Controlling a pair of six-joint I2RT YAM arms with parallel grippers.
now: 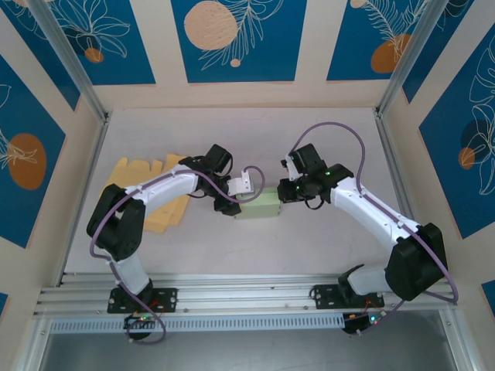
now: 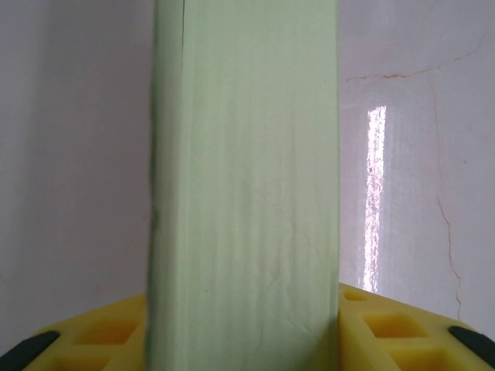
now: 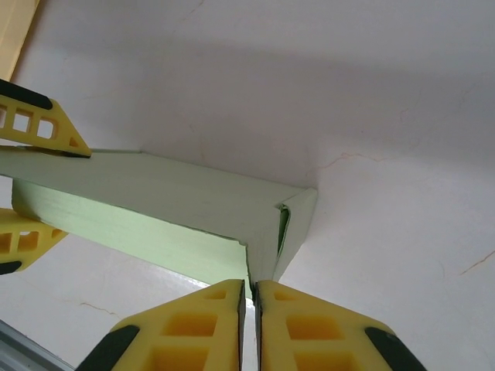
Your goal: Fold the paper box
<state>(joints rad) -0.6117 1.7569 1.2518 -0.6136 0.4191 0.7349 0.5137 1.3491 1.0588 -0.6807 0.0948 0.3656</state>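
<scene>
Mid-frame, left end effector [image 1: 230, 205] clamps box [image 1: 259, 206]; right end effector [image 3: 251, 292] pinches its flap [image 3: 298, 224]. Flap-closing step; next prob. tuck it in w/o crushing.

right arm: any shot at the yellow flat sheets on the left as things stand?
Probably not. The yellow flat sheets lie far left, past the green box and partly under the left arm. The right hand is also pinched on the box's end.
</scene>
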